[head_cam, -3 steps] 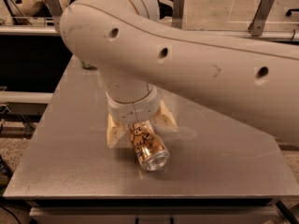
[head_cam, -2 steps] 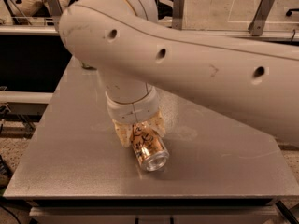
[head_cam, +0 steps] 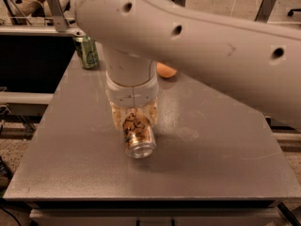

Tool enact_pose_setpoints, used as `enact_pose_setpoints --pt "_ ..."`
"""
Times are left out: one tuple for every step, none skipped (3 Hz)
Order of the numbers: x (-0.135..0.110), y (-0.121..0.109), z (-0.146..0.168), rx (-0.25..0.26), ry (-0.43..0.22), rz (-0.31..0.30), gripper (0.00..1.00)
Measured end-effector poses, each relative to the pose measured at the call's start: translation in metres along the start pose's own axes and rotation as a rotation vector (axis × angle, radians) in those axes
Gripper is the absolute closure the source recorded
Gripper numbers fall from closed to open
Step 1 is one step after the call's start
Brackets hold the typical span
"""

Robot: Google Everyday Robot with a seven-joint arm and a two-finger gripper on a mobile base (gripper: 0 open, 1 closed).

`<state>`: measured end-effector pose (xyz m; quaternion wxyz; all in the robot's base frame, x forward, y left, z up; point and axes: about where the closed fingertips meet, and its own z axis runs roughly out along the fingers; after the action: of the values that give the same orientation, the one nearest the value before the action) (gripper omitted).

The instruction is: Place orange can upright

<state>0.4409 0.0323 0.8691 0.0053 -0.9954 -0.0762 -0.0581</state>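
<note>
Grey and faintly speckled, the table takes up most of what we see, its near edge running along the bottom of the view and its far end reaching towards a dark gap and some metal rails behind.

Across the upper part stretches the robot's off-white arm, a thick smooth tube with small dark holes along it. It enters from the right and bends down into a round wrist over the left-middle of the table.

Below the wrist we find the gripper, pointing straight down. Its pale, tan fingers sit on either side of the orange can and press against it, so we read the claw as clenched on the can.

The orange can is not upright. It lies tipped over between the fingers, its copper body with dark scribbles running back under the wrist and its silver end facing us and slightly downward. It is near the middle of the table, a little to the left. We cannot tell whether its lower end touches the surface or hangs just above it.

At the far left corner a green can stands upright, well apart from the gripper. Behind the wrist, partly hidden by the arm, an orange ball rests on the table.
</note>
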Motion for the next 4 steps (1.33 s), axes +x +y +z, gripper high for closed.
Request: enact_pose_setpoints --pt "0.017 -0.009 -0.020 0.066 0.039 0.023 1.00" --pt "0.019 -0.009 -0.022 0.067 0.046 0.012 1.00" --pt "0.027 -0.011 -0.033 0.072 0.086 -0.061 1.00" --pt "0.046 -0.010 -0.046 0.078 0.136 -0.174 1.00"
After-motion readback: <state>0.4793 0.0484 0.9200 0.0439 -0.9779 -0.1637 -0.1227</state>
